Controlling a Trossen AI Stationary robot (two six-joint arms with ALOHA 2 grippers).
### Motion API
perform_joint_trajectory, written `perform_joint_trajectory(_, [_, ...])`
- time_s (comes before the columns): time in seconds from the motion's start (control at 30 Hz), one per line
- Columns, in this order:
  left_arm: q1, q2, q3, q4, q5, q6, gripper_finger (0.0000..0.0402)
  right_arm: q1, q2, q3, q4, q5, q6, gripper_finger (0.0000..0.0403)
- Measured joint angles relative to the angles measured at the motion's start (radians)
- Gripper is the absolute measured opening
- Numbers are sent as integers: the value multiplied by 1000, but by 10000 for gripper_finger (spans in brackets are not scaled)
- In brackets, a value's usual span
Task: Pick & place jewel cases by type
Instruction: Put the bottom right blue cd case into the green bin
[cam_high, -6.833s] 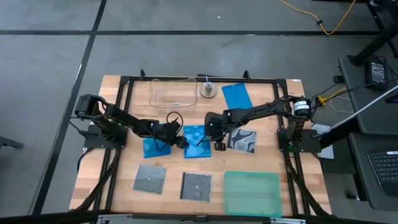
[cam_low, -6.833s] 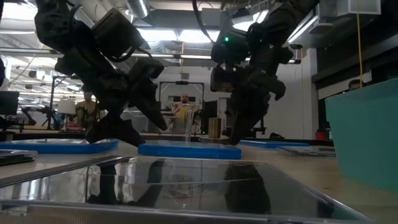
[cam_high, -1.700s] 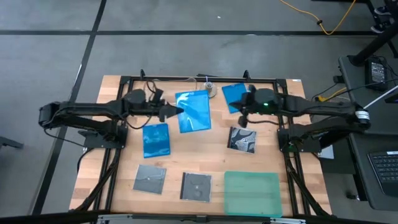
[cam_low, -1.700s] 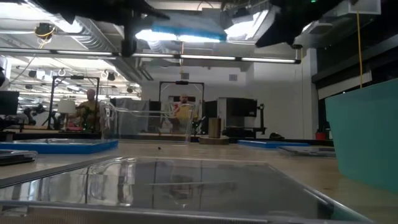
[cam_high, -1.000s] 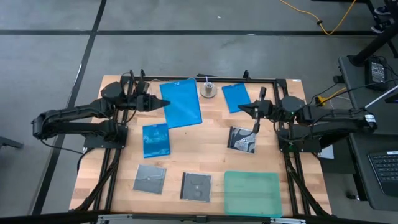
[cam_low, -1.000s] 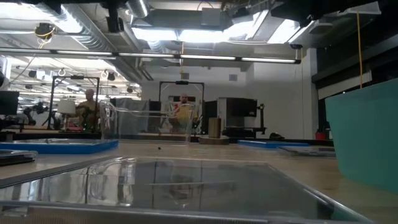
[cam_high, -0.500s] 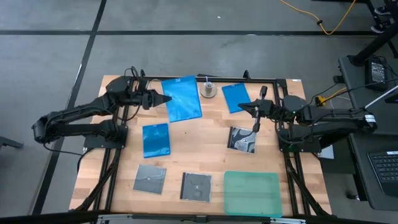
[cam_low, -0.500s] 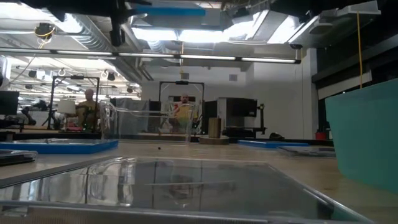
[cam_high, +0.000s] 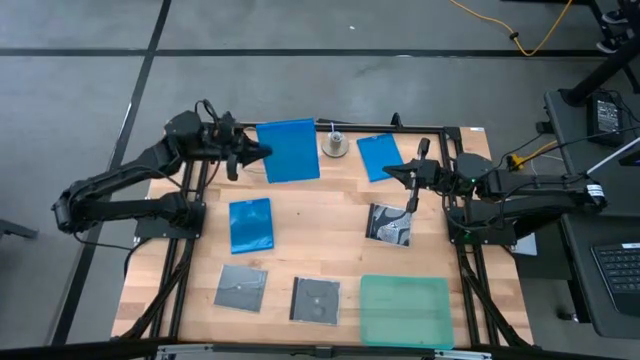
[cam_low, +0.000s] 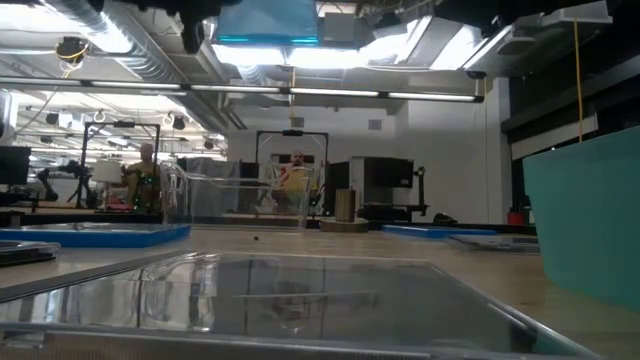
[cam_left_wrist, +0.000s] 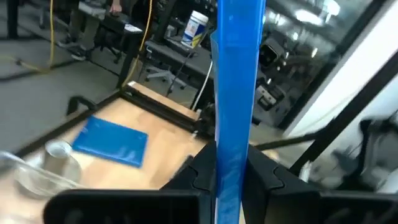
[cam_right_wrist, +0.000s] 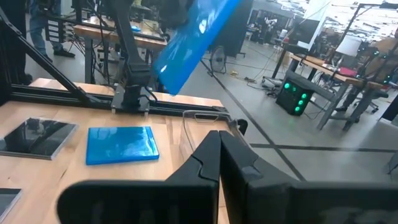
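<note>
My left gripper (cam_high: 252, 153) is shut on a bright blue jewel case (cam_high: 290, 150), held high over the table's far left part. In the low view the case (cam_low: 266, 20) shows at the top, above the clear tub (cam_low: 235, 200). A second blue case (cam_high: 250, 224) lies flat at mid left, a third (cam_high: 380, 156) at the far right. Three grey-black cases (cam_high: 241, 289), (cam_high: 316, 299), (cam_high: 390, 224) lie flat on the wood. My right gripper (cam_high: 394, 175) hangs shut above the table's right part and holds nothing. My left gripper pinches the blue case between its two fingers (cam_left_wrist: 203, 175) at the edge that faces the table's left (cam_left_wrist: 231, 158). The fingers come roughly level from the table's left. The case is lifted clear and sticks out beyond the fingers toward the right, tilted.
A teal-green tray (cam_high: 405, 310) sits at the near right. A small metal object (cam_high: 334, 146) stands at the far edge beside the held case. A black frame (cam_high: 420, 128) runs around the table. People stand in the room behind.
My left gripper has moved a little toward the table's far edge with the blue case. The case has tipped: in the low view it showed as a thin line and now shows a broad blue face. My right gripper has risen high and moved toward the right.
</note>
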Motion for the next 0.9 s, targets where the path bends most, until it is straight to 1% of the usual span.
perform_joint_trajectory(0.13, [0,21,105,-99,-10,187,29,0,0,0,0,0,3,6])
perform_joint_trajectory(0.23, [-1,40,162,-137,-73,303,29,0,0,0,0,0,26,6])
perform_joint_trajectory(0.37, [-2,58,220,-162,-118,458,29,0,0,0,0,0,61,6])
perform_joint_trajectory(0.5, [-8,72,252,-172,-145,599,29,0,0,0,0,0,84,6])
perform_joint_trajectory(0.63, [-43,80,273,-172,-210,732,29,0,0,0,0,0,87,6])
perform_joint_trajectory(0.77, [-100,81,280,-171,-289,872,29,0,0,0,-1,0,106,6])
perform_joint_trajectory(0.9, [-171,81,280,-169,-404,1010,29,0,0,0,-1,0,107,6])
